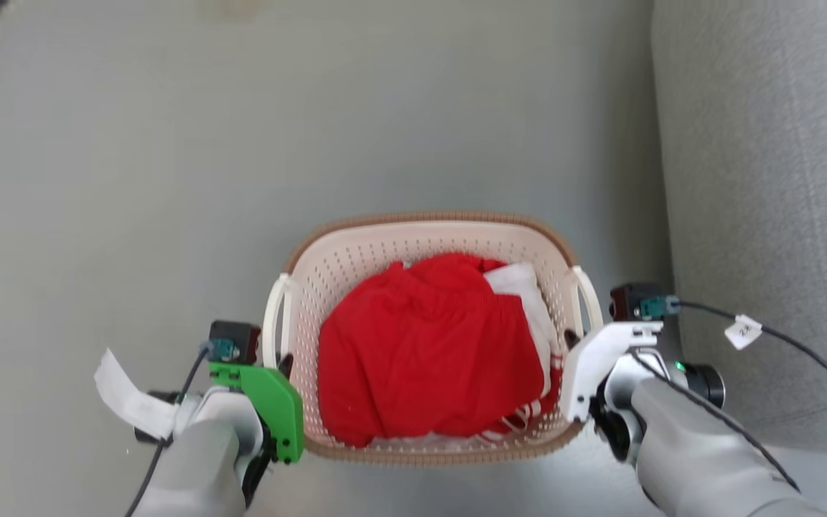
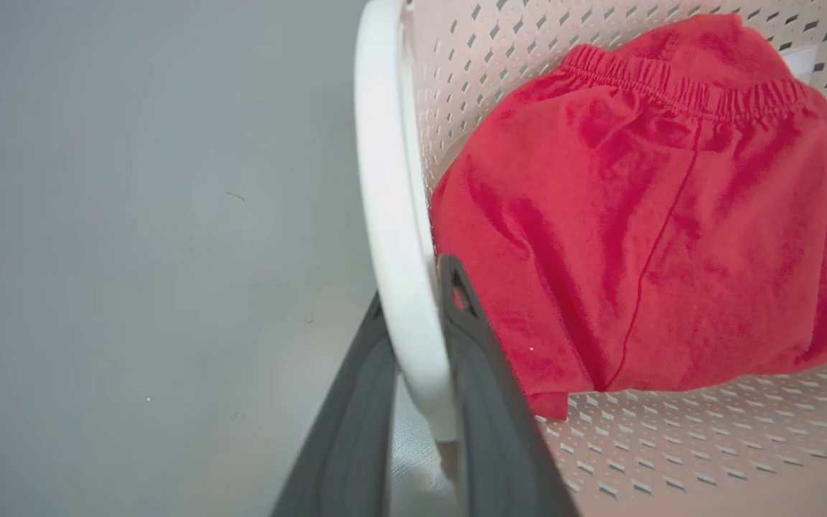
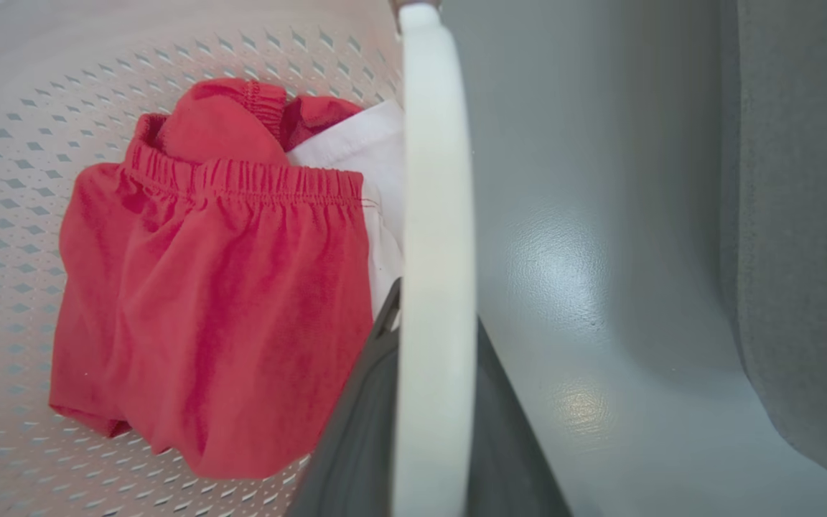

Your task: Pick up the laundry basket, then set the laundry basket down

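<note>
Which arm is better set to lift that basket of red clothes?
Neither alone. The left gripper clasps the left handle of the laundry basket, and the right gripper clasps the right handle. Both look equally placed to lift together.

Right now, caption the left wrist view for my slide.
Left gripper closed on the white side handle of a cream perforated plastic laundry basket holding a red elastic-waisted garment.

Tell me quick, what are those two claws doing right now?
Left gripper: closed on the left handle of the laundry basket.
Right gripper: closed on its right handle.
</note>
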Tool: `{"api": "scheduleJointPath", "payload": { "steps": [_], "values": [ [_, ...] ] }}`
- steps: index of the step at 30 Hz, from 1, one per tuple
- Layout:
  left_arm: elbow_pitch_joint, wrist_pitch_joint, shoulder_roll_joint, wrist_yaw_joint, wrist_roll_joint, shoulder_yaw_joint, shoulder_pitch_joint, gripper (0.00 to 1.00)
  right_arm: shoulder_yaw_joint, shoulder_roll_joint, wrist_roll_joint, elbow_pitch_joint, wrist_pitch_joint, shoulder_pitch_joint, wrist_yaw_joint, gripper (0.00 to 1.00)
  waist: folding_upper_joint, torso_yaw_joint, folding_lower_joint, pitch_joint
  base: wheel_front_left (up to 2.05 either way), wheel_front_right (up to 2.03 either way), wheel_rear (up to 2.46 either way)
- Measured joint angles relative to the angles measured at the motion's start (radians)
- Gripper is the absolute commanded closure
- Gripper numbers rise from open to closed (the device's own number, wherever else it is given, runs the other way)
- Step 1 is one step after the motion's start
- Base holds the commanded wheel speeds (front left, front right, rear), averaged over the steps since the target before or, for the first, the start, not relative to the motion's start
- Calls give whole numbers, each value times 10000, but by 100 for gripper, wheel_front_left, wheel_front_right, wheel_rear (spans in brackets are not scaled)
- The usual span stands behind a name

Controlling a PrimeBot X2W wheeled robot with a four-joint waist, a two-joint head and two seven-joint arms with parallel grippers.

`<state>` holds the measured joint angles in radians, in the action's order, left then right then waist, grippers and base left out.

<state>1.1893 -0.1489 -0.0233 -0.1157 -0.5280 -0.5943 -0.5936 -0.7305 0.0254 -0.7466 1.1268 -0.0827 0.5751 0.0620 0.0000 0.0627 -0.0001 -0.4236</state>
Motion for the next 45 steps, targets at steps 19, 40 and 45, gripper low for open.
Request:
{"api": "scheduleJointPath", "payload": {
  "steps": [19, 40, 45],
  "values": [
    [50, 591, 23, 65, -596, -456, 1665, 100, -786, 0, -899, -334, 514, -1801, 115, 100, 0, -9, 0, 2396, 0, 0, 0],
    [-255, 951, 90, 454, -1028, -792, 2354, 100, -1480, 61, -1509, -650, 779, -2469, 449, 100, 0, -57, 0, 3523, 0, 0, 0],
    [-291, 955, 96, 516, -1110, -855, 2358, 100, -1551, 67, -1551, -650, 775, -2469, 458, 100, 0, -67, 0, 3526, 0, 0, 0]
  ]
}}
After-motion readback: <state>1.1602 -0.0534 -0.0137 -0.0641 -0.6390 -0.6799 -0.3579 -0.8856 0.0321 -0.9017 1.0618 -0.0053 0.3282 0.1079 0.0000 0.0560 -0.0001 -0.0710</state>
